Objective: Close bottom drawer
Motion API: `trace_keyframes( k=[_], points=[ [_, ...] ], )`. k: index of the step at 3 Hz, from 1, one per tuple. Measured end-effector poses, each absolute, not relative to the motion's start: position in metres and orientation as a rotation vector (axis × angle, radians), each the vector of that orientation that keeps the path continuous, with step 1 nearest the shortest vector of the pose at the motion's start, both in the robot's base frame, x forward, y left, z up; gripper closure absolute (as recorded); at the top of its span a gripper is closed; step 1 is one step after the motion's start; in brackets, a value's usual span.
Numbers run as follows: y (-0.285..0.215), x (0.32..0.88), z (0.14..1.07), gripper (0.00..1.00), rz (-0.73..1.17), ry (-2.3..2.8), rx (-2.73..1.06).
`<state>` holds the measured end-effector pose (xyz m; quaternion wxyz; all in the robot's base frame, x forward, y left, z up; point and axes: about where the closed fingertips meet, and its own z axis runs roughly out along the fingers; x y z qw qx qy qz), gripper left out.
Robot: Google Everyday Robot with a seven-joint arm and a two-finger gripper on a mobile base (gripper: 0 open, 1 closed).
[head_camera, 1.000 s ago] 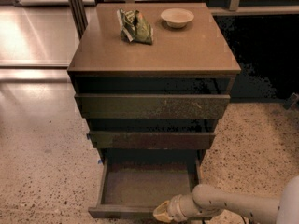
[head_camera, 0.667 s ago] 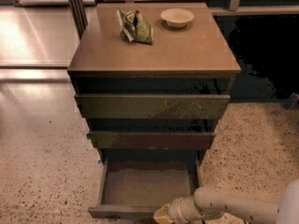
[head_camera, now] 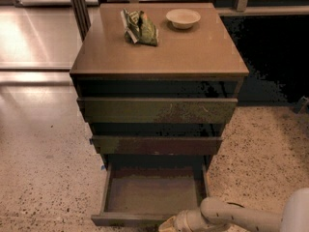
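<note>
Cream gripper (head_camera: pixel 169 224) sits at the bottom edge of the frame, right by the front panel of the bottom drawer (head_camera: pixel 125 220); how far open it is cannot be told. That drawer stands pulled out, lower centre, beneath the cabinet (head_camera: pixel 159 57). Upper centre, a green packet (head_camera: pixel 140 27) and a bowl (head_camera: pixel 183 18) rest on top.

There is one cabinet (head_camera: pixel 193 57) with three drawers (head_camera: pixel 157 145), one bowl (head_camera: pixel 183 18), one green packet (head_camera: pixel 140 27) and one gripper (head_camera: pixel 168 224), low at the bottom drawer (head_camera: pixel 149 195) front
</note>
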<state>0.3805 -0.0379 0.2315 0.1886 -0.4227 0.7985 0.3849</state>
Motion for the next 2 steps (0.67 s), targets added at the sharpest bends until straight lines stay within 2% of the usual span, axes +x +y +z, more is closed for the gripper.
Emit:
trace_keyframes(
  k=[2],
  points=[
    [-0.0338,0.3870,0.1957,1.00,1.107,2.277,-1.160]
  ],
)
